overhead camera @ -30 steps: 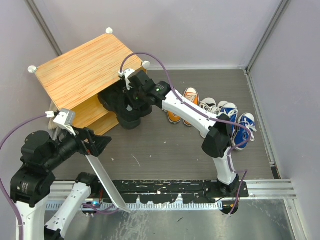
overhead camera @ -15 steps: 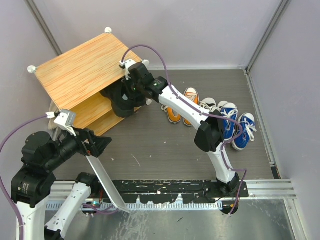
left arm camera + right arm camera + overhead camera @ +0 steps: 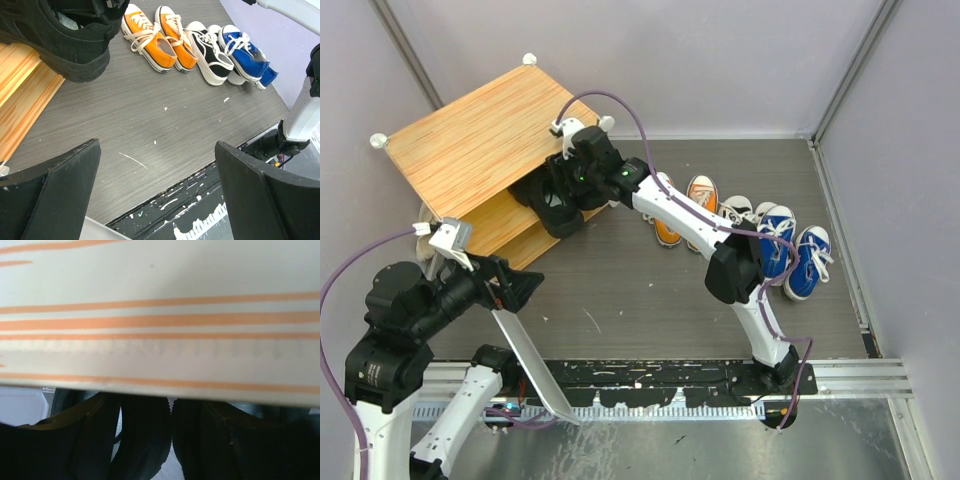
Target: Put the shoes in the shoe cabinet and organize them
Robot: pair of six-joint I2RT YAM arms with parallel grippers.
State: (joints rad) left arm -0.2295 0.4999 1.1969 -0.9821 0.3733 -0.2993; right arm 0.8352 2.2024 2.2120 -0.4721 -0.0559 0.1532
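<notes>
Crowding the front edge of the striped wood-grain cabinet (image 3: 470, 140), the right gripper (image 3: 565, 185) overlaps black sneakers (image 3: 545, 212), its hold impossible to tell; grey floor (image 3: 620, 290) spreads in front.

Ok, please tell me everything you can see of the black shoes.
The black shoes are a pair of chunky, all-black sneakers with thick soles and fabric-like uppers. They lie side by side, partly under the striped top of the cabinet, and seem to rest on its upper wooden shelf, with one end sticking out past the shelf edge. The right gripper is right over them; whether it grips them cannot be told. They lie well apart from the orange pair.
</notes>
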